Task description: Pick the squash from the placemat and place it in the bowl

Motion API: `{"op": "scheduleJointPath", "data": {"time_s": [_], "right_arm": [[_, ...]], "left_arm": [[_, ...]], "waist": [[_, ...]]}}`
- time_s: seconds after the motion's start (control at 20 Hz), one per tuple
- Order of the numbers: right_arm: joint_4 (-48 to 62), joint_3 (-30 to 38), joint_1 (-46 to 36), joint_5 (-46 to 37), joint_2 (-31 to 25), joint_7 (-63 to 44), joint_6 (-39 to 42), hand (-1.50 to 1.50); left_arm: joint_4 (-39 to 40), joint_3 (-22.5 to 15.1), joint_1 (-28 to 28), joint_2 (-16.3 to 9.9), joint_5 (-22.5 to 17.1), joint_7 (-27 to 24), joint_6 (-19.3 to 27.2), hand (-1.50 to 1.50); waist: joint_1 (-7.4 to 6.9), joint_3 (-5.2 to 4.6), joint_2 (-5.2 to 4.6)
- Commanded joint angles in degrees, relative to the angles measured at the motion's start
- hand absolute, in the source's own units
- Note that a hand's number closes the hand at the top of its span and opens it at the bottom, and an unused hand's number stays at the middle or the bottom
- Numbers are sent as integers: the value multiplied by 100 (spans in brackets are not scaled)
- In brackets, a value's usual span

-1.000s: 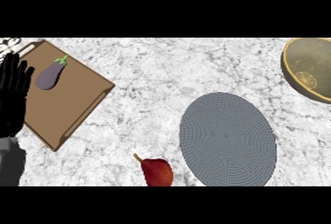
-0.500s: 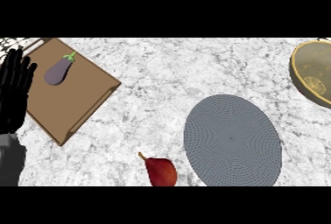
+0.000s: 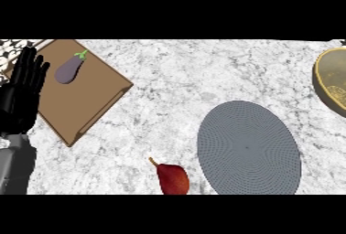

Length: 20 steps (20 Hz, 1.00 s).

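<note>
The dark red, pear-shaped squash with a thin curved stem (image 3: pixel 173 179) lies on the white-and-grey marbled stone counter (image 3: pixel 182 73) at the near edge of the view, its lower end cut off by the frame. It sits just to the left of the grey, finely woven oval placemat (image 3: pixel 249 147), close beside the mat's near-left rim but not on it; whether the two touch cannot be told. Nothing rests on the mat's surface.

Far to the right, at the edge of the view, stands the round brass-coloured bowl with a speckled inside (image 3: pixel 332 83), only its left part showing. It is well apart from the squash, beyond the placemat's far-right side.

On the left side of the counter lies a brown rectangular wooden cutting board (image 3: pixel 88 103), turned at an angle so that one corner points toward the near side. A small purple eggplant with a green stalk (image 3: pixel 69 70) lies on the far part of the board, its stalk end pointing far and right.

The left hand (image 3: pixel 19 98), black above a grey forearm, shows at the left edge, overlapping the board's left side. Its fingers are straight and spread slightly, pointing toward the far side, and it holds nothing. It is well apart from the squash.
</note>
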<state>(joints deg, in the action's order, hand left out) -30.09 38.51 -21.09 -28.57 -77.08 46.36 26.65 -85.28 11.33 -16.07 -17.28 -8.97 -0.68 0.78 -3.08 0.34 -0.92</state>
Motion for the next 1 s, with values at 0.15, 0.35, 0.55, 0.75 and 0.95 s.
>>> {"op": "scheduleJointPath", "data": {"time_s": [0.15, 0.35, 0.55, 0.75, 0.95], "right_arm": [[111, -676, -719, 123, -79, 315, 1234, 150], [-93, -1235, -1110, 56, 36, 142, 1402, 150], [-191, -1778, -1686, -20, 444, -398, 1380, 150], [-178, -2239, -2147, -146, 1039, -808, 1139, 150], [59, -2587, -2420, -349, 1454, -803, 874, 150]], "left_arm": [[-25, -144, -279, 42, 84, 135, 52, 0], [140, -188, -299, 46, 100, 159, -13, 0], [321, -82, -564, 7, 65, 124, 18, 0], [254, -110, -179, 62, 96, -144, -72, 0], [241, -65, -376, 35, 145, 163, 115, 0]], "waist": [[-152, -11, -14], [-104, -22, -9], [-148, -28, -35], [-137, -31, -4], [16, -25, 22]]}}
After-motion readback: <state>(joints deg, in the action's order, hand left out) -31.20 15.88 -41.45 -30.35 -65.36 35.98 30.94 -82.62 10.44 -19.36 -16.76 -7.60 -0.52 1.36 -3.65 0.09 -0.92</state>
